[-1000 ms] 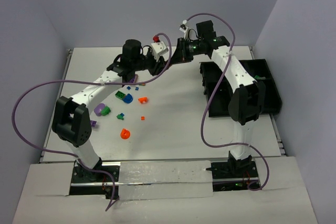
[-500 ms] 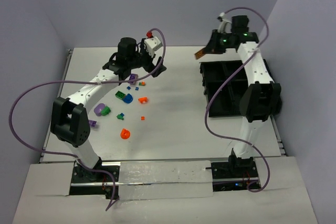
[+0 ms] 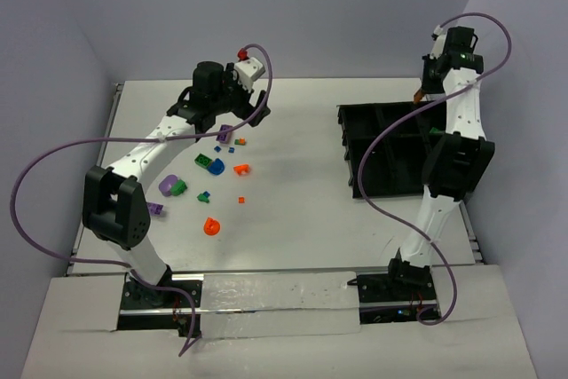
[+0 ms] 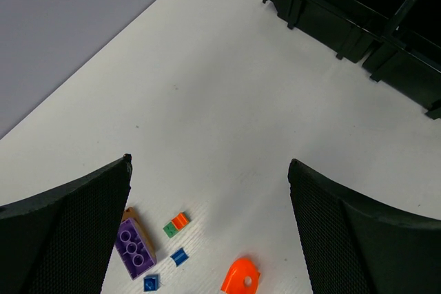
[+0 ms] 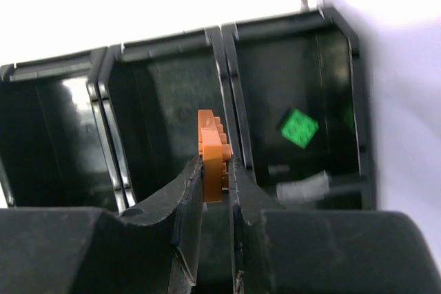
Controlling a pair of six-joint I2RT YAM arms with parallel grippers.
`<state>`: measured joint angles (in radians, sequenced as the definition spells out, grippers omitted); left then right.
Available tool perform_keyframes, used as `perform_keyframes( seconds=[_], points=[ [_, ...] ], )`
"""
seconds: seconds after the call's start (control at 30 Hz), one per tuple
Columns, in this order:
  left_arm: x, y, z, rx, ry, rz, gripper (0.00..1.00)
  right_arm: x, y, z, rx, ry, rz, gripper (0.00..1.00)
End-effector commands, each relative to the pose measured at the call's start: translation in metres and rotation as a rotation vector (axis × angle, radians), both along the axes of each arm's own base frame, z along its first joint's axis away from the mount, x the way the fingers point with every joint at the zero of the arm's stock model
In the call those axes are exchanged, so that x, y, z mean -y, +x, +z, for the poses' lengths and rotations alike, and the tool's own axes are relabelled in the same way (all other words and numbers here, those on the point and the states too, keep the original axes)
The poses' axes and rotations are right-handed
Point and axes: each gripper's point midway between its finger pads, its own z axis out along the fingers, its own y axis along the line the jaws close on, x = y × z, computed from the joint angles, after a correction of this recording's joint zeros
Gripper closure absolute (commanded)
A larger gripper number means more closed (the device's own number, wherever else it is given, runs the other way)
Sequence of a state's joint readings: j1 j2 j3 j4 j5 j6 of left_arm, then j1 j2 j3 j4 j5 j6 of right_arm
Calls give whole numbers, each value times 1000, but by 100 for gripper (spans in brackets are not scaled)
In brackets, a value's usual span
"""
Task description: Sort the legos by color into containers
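Note:
My right gripper is shut on a flat orange-brown lego held on edge above the containers, a black tray. It hangs over the wall between the middle and right compartments. A green lego lies in the right compartment. From above, the right gripper hangs over the tray's far edge. My left gripper is open and empty above the table. Below it lie a purple lego, an orange-and-green piece, two blue bits and an orange rounded piece.
More legos are scattered left of centre: a green brick, a purple rounded piece and an orange round piece. Purple cables loop over both arms. Walls close in the table's back and sides.
The grippers stood together at the table's centre; the left one opened and drew back left. The right arm swung right, carrying the orange-brown lego over the tray.

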<state>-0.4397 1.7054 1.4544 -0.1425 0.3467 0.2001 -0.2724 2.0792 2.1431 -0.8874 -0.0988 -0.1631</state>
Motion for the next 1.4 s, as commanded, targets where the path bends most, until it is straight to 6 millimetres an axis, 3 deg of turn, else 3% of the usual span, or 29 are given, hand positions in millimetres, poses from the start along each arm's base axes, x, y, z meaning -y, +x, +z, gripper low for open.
perform_keyframes(
  seconds=[0.0, 0.3, 0.7, 0.83, 1.0, 1.07, 1.17, 1.23, 1.37],
  points=[
    [-8, 5, 17, 38, 4, 47, 1, -8, 15, -5, -11, -35, 35, 100],
    [-14, 9, 13, 20, 23, 79, 1, -40, 33, -47, -72, -74, 74, 100],
    [-22, 14, 14, 23, 42, 128, 1, -43, 55, -83, -100, -305, -34, 100],
    [-27, 15, 13, 27, 57, 150, 1, -41, 57, -90, -113, -347, -46, 89],
    [-28, 15, 13, 28, 60, 157, 1, -31, 52, -98, -145, -397, -62, 87],
    [-29, 15, 12, 28, 60, 159, 1, -30, 51, -99, -148, -403, -63, 78],
    [-29, 16, 11, 24, 64, 163, 1, -33, 52, -99, -149, -396, -55, 44],
    [-30, 17, 8, 16, 69, 169, 1, -35, 52, -95, -140, -386, -50, 34],
    [-39, 22, 8, -12, 18, 185, 1, -46, 54, -81, -110, -346, -33, 25]
  ],
)
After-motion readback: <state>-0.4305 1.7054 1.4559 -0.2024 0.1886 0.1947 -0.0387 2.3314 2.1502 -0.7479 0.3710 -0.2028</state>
